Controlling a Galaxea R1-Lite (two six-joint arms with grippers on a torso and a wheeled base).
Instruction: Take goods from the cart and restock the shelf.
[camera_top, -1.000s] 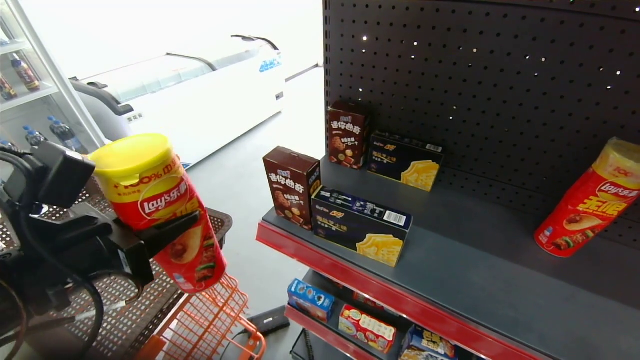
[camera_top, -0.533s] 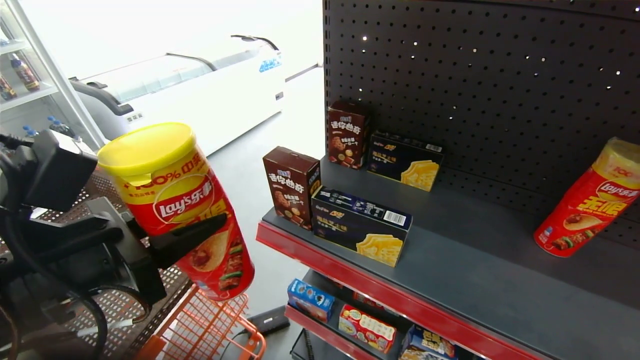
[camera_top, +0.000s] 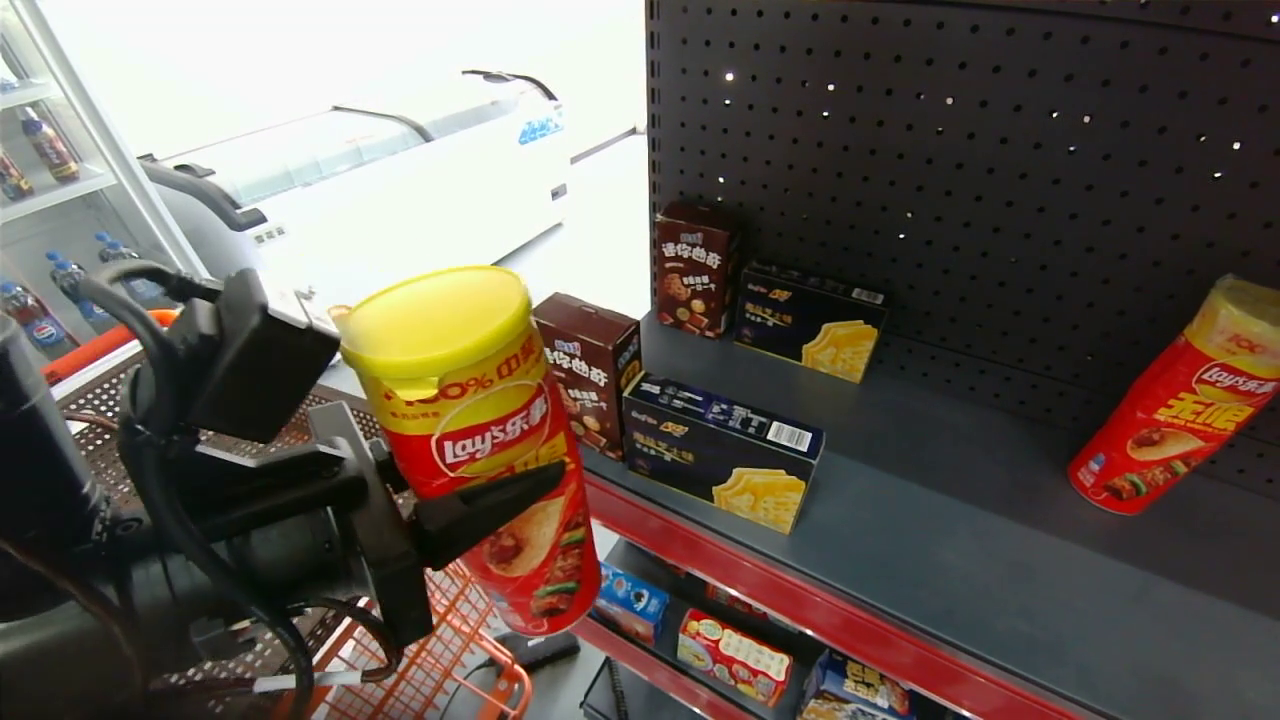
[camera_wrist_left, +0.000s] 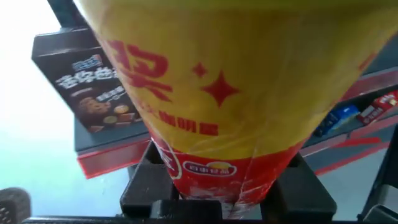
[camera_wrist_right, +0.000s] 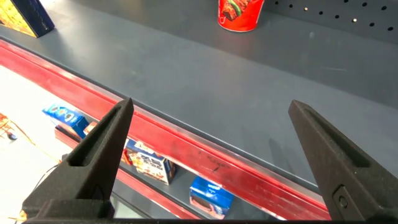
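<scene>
As left end effector (camera_top: 472, 492) clamps can (camera_top: 450, 400), it points toward shelf (camera_top: 950, 560).

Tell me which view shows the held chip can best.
Head view: the chip can shows whole, yellow lid to base, clamped in the left gripper. Left wrist view crops it to a close stretch of label. Right wrist view faces the shelf.
</scene>
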